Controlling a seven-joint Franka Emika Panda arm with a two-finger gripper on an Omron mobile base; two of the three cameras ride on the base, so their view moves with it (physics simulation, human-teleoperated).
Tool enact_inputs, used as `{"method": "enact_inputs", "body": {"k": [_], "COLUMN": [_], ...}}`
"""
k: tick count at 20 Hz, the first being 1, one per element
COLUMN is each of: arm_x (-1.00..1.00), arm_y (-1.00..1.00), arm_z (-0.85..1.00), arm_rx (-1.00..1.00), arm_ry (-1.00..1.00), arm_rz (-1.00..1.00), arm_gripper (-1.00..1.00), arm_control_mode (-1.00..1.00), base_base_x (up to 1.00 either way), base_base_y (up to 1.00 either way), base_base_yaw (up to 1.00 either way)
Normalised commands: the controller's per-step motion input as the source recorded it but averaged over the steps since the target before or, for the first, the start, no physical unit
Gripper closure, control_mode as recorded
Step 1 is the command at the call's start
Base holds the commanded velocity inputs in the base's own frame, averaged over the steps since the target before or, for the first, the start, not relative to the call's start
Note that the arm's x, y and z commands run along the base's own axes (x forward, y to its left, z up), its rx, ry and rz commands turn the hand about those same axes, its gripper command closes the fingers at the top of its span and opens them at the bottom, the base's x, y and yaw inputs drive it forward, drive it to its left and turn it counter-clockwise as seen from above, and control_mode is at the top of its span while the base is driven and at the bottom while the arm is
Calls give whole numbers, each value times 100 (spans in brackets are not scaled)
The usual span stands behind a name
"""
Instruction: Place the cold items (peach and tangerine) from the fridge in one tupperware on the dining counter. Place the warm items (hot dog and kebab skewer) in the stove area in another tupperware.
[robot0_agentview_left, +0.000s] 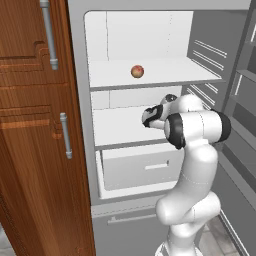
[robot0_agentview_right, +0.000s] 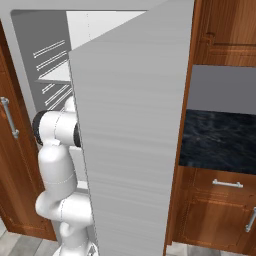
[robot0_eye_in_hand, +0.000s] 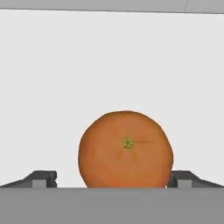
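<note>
One peach (robot0_agentview_left: 137, 71); one tangerine (robot0_eye_in_hand: 126, 150); two fridge shelves (robot0_agentview_left: 150, 75).

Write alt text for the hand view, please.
A round orange tangerine with a small green stem dot sits on a plain white fridge shelf, centred between the two dark fingertips of the open jaws.

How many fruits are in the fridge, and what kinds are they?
Peach, on the upper shelf: 1
Tangerine, between the open gripper's fingertips: 1
Total: 2 fruits
</note>
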Motion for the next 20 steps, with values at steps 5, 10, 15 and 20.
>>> {"method": "enact_inputs", "body": {"k": [5,10,15,20], "arm_x": [19,15,1,-17], "arm_y": [-3,-2,0,0], "arm_z": [-10,-12,-18,-24], "arm_rx": [0,0,0,0], "arm_ry": [0,0,0,-8], "arm_rz": [0,0,0,0], "arm_gripper": [-100,-100,100,100], "arm_control_mode": [-100,-100,-100,-100], "base_base_x": [0,0,0,0], "base_base_y": [0,0,0,0], "base_base_yaw": [0,0,0,0]}}
